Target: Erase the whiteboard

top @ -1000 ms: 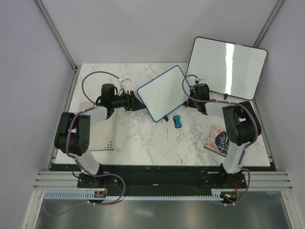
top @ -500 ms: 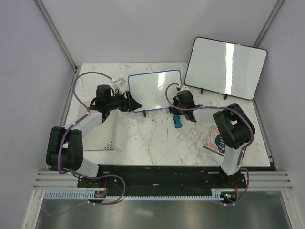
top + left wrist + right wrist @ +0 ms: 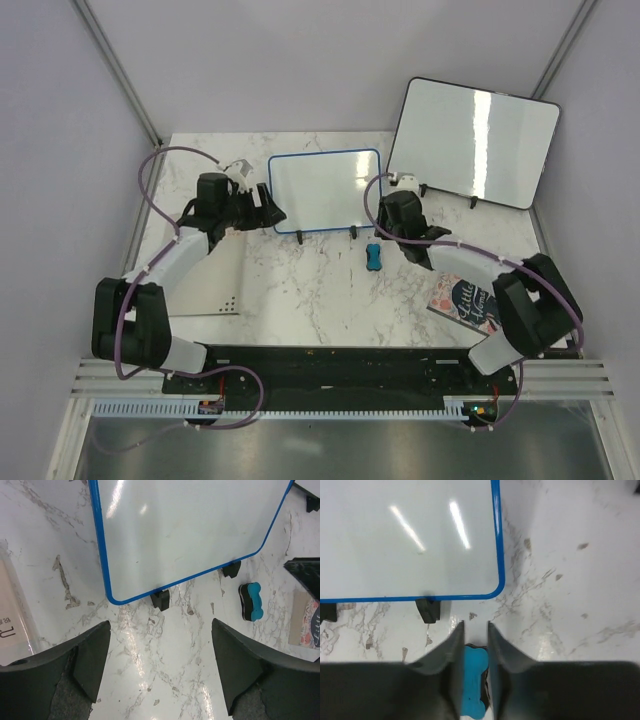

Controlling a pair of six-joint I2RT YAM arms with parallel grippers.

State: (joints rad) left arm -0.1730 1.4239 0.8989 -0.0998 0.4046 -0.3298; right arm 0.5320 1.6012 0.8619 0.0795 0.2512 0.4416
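The whiteboard (image 3: 325,190), blue-framed and blank, stands on its small black feet at the back middle of the marble table (image 3: 300,300). My left gripper (image 3: 262,212) sits just off its left edge, open and apart from it. In the left wrist view the whiteboard (image 3: 190,530) lies ahead of the open left gripper (image 3: 161,630), with only table between the fingers. A blue eraser (image 3: 373,257) lies in front of the board's right corner. My right gripper (image 3: 475,627) hangs over the eraser (image 3: 474,680), jaws narrowly apart with the eraser showing in the gap. The whiteboard (image 3: 405,540) stands just beyond.
A larger black-framed whiteboard (image 3: 472,140) leans at the back right. A printed booklet (image 3: 468,302) lies at the right front by the right arm. A pale flat sheet (image 3: 215,285) lies at the left front.
The blue-framed board went from tilted between the grippers to standing square on its feet. The left gripper let go and opened. The right gripper moved over the eraser and its jaws parted.
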